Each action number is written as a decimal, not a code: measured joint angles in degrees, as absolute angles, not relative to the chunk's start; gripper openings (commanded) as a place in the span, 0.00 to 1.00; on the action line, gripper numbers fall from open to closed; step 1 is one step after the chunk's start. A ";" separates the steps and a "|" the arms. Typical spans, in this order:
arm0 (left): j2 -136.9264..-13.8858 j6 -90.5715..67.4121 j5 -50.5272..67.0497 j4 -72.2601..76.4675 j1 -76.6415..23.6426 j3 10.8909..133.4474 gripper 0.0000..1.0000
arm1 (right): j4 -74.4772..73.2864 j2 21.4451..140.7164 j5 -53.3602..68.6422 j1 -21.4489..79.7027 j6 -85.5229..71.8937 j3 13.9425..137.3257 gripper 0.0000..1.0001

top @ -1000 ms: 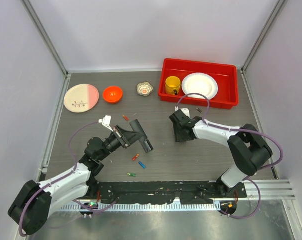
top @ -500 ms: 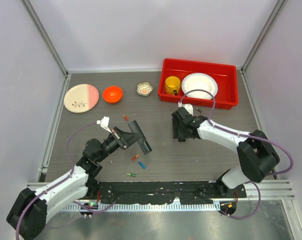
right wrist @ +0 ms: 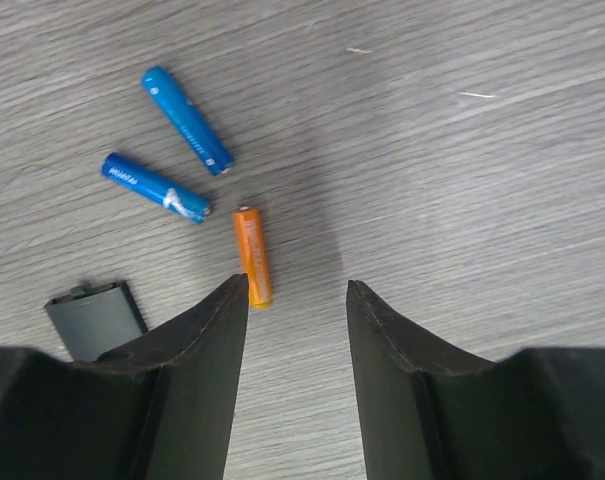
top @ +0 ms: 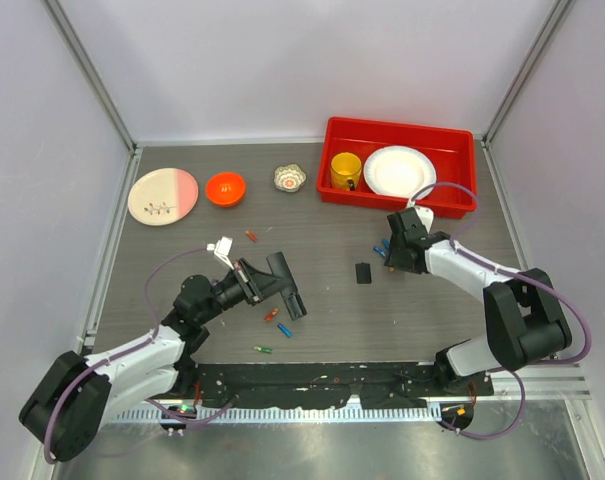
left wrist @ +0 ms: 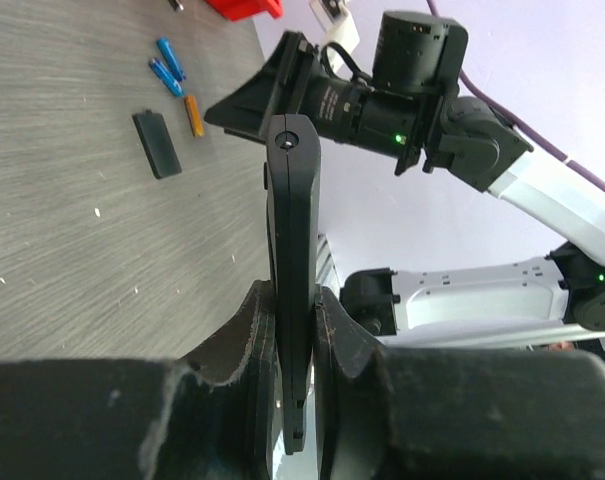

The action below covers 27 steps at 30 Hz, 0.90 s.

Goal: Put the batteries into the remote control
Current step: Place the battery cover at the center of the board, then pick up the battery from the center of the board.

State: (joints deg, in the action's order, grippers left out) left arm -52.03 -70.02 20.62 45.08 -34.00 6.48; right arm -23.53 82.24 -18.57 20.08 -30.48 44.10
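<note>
The left gripper [left wrist: 294, 320] pinches the remote control [left wrist: 294, 200] edge-on over the table's near left. The right gripper [right wrist: 297, 300], spread and empty, hovers at the orange battery [right wrist: 253, 268] toward the right edge. That battery looks light and roll-prone, so it is best pinched mid-length.

L gripper [left wrist: 294, 312] clamps remote control [left wrist: 292, 230] edge-on; batteries [left wrist: 169, 58], blk cover [left wrist: 157, 143] on table [left wrist: 72, 250] beyond.

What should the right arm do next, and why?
Probably nudge the right tool sideways and lower it around the orange battery: it lies at the edge of the open gap, not centred, while the left tool holds the remote control.
</note>
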 measured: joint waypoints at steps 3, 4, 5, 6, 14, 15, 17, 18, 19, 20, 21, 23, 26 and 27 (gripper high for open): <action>-53.56 -70.08 22.70 46.50 -34.00 6.74 0.00 | -21.85 82.24 -16.78 20.21 -30.30 43.55 0.48; -53.80 -70.06 23.24 46.89 -34.00 6.98 0.00 | -21.39 82.24 -16.45 20.21 -30.30 43.48 0.48; -53.98 -70.06 23.70 47.27 -34.00 7.25 0.00 | -20.99 82.24 -16.25 20.21 -30.28 43.46 0.48; -54.04 -70.06 24.08 47.81 -34.00 7.40 0.00 | -20.53 82.24 -16.05 20.21 -30.26 43.35 0.48; -54.26 -70.06 25.34 50.02 -34.00 7.53 0.00 | -18.74 83.09 -15.05 20.18 -29.80 42.63 0.43; -54.30 -70.06 25.43 50.13 -34.00 7.53 0.00 | -18.48 83.61 -14.87 20.18 -29.80 42.63 0.43; -54.43 -70.08 25.63 50.33 -34.00 7.53 0.00 | -18.13 84.47 -14.63 20.18 -29.76 42.54 0.41; -54.48 -70.08 25.69 50.37 -34.00 7.53 0.00 | -18.04 84.79 -14.41 20.18 -29.71 42.50 0.41; -54.52 -70.06 25.76 50.41 -34.00 7.53 0.00 | -18.00 85.03 -14.35 20.18 -29.67 42.44 0.40; -54.57 -70.08 25.78 50.41 -34.00 7.53 0.00 | -18.02 85.14 -14.33 20.18 -29.63 42.41 0.40; -54.63 -70.08 25.80 50.46 -34.00 7.53 0.00 | -18.00 85.14 -14.28 20.18 -29.61 42.41 0.40; -54.76 -70.08 25.87 50.54 -34.00 7.53 0.00 | -17.89 85.14 -14.24 20.18 -29.43 42.41 0.40; -55.07 -70.08 26.09 50.59 -34.00 7.53 0.00 | -17.76 85.23 -14.26 20.18 -29.23 42.41 0.38; -55.27 -70.11 26.17 50.70 -34.00 7.53 0.00 | -17.67 85.32 -14.28 20.18 -29.19 42.41 0.37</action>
